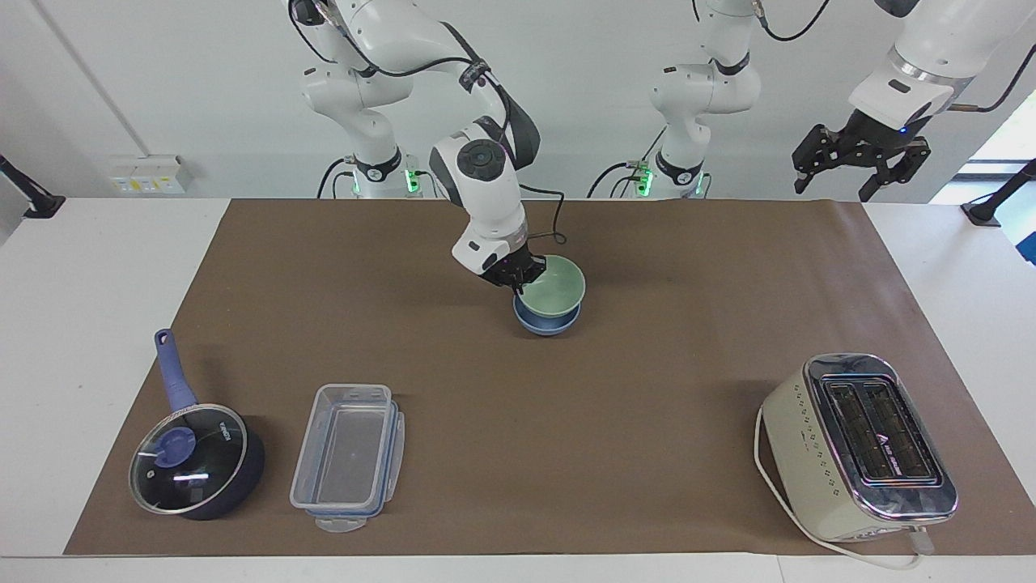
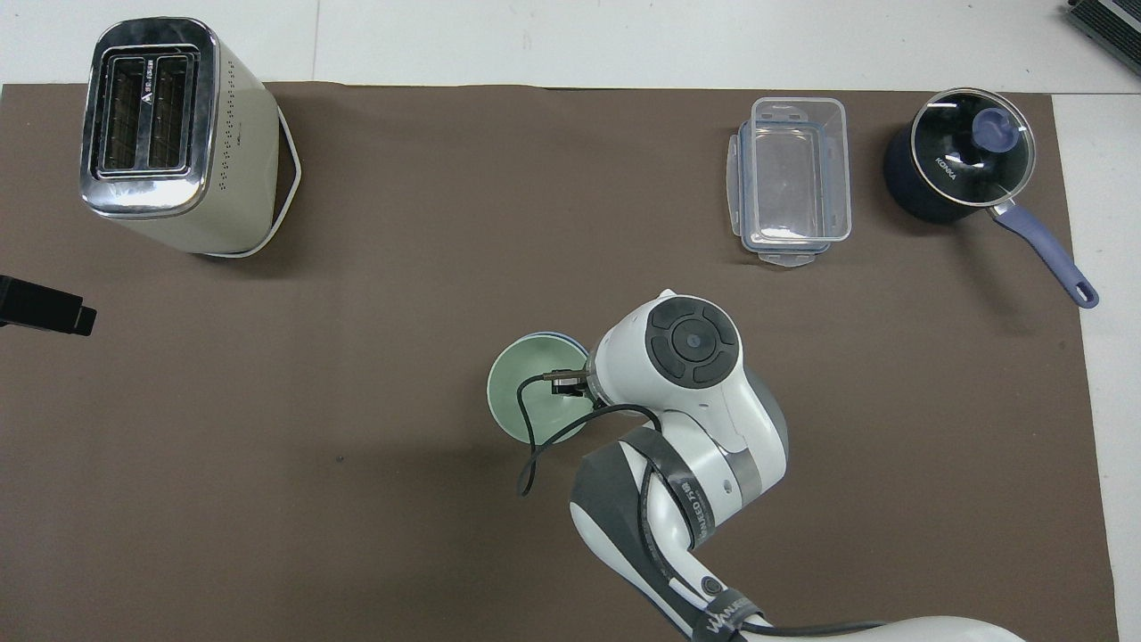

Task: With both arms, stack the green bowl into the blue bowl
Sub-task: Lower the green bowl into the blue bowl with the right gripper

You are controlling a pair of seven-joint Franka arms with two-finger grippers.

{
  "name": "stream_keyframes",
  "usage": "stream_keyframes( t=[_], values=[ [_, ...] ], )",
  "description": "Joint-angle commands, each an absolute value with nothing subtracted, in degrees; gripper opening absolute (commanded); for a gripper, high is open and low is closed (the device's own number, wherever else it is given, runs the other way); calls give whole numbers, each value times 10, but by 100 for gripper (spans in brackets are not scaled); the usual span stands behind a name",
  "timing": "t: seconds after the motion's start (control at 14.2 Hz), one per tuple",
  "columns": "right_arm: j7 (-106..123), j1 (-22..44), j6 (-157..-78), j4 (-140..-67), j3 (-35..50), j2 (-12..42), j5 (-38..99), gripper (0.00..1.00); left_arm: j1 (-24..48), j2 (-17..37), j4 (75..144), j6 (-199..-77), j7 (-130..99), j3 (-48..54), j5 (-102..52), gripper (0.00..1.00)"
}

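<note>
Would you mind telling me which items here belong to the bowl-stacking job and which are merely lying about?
Belonging to the job:
- green bowl, sitting in the blue bowl
- blue bowl
- right hand, at the green bowl's rim
- left hand, waiting raised

Lying about:
- toaster
- clear container
- lidded saucepan
</note>
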State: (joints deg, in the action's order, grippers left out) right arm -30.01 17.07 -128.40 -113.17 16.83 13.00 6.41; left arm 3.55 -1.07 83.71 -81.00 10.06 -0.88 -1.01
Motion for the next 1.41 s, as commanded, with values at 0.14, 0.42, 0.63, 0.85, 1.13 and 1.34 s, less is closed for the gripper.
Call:
stream_keyframes(
  t=[0.14,0.42,0.63,0.85,1.13,1.34],
  values=[
    [-309,166,-1329,-1165,169,109,52,0,33,-25,851,-806,95,-7,-4,100],
    [-314,172,-1331,-1165,169,112,52,0,33,-25,851,-806,95,-7,-4,100],
    [-311,172,-1331,-1165,168,113,52,0,33,-25,851,-806,95,-7,-4,100],
    [-311,171,-1341,-1166,168,114,51,0,33,-25,851,-806,95,-7,-4,100],
    [-313,172,-1346,-1168,168,117,51,0,33,-25,851,-806,95,-7,-4,100],
    [-313,172,-1346,-1170,168,117,47,0,33,-25,851,-806,95,-7,-4,100]
  ],
)
